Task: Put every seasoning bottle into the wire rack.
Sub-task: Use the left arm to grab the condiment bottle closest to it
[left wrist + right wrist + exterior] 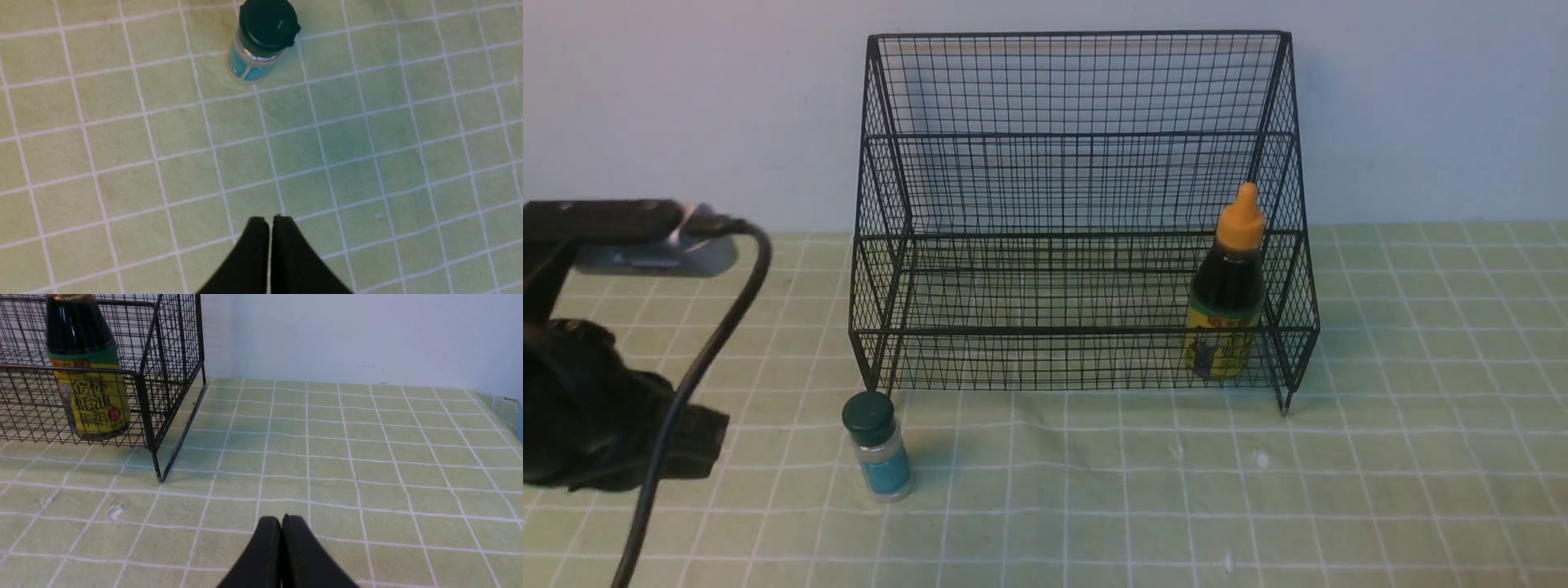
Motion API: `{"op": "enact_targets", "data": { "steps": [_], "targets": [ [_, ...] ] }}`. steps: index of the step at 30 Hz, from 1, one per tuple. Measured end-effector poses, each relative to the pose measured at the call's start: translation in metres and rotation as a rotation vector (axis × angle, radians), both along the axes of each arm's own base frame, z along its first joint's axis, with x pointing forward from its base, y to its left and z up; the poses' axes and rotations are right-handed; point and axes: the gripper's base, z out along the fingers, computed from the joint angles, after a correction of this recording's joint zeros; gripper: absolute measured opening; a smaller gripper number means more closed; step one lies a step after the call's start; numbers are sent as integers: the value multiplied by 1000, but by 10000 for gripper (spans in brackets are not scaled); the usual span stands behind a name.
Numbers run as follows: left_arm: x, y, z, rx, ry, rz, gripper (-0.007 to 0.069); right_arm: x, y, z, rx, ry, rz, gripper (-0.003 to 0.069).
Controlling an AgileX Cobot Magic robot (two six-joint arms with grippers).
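The jar (878, 447) is standing upright, lower left of frame. The left gripper (269, 219), pressed closed and empty, is sitting nearer it.

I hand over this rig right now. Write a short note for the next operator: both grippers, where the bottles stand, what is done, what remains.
Left gripper: shut, empty, above the mat, short of the shaker jar.
Right gripper: shut, empty, over the mat, off the wire rack on its right side.
Done: orange-capped bottle stands upright on the rack's lowest shelf, right end.
To do: shaker jar, upright on the mat by the rack's front left corner.
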Motion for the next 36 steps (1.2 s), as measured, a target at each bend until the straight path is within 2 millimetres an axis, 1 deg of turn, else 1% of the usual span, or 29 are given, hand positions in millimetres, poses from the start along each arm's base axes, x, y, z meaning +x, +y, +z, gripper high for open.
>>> {"op": "enact_targets", "data": {
  "steps": [1, 3, 4, 6, 9, 11, 12, 13, 15, 16, 18, 20, 21, 22, 25, 27, 28, 29, 33, 36],
  "targets": [
    [4, -1, 0, 7, 7, -6, -6, 0, 0, 0, 0, 0, 0, -15],
    [23, -9, -2, 43, 29, -48, -6, 0, 0, 0, 0, 0, 0, -15],
    [28, -14, -3, 57, 33, -72, -6, 0, 0, 0, 0, 0, 0, -15],
    [32, -21, -5, 73, 32, -102, -6, 0, 0, 0, 0, 0, 0, -15],
    [41, -42, -13, 116, 8, -187, -6, 0, 0, 0, 0, 0, 0, -15],
    [45, -50, -18, 133, -3, -216, -3, 0, 0, 0, 0, 0, 0, -15],
    [45, -50, -19, 137, -6, -219, -2, 0, 0, 0, 0, 0, 0, -15],
    [50, -54, -22, 152, -27, -232, 14, 0, 0, 0, 0, 0, 0, -15],
    [54, -57, -25, 159, -45, -234, 41, 0, 0, 0, 0, 0, 0, -15],
    [60, -58, -28, 166, -66, -232, 87, 0, 0, 0, 0, 0, 0, -15],
    [66, -59, -32, 168, -88, -226, 148, 0, 0, 0, 0, 0, 0, -15],
    [74, -61, -38, 177, -107, -216, 252, 0, 0, 0, 0, 0, 0, -15],
    [75, -61, -38, 177, -112, -215, 262, 0, 0, 0, 0, 0, 0, -15],
    [80, -62, -43, 184, -115, -209, 334, 0, 0, 0, 0, 0, 0, -15],
    [90, -64, -57, 198, -95, -185, 488, 0, 0, 0, 0, 0, 0, -15],
    [95, -65, -67, 209, -65, -175, 540, 0, 0, 0, 0, 0, 0, -15],
    [95, -65, -69, 209, -61, -174, 545, 0, 0, 0, 0, 0, 0, -15],
    [99, -66, -78, 218, -31, -164, 567, 0, 0, 0, 0, 0, 0, -15],
    [106, -68, -98, 233, 29, -155, 581, 0, 0, 0, 0, 0, 0, -15],
    [109, -69, -109, 242, 60, -157, 553, 0, 0, 0, 0, 0, 0, -15]
  ]
}}
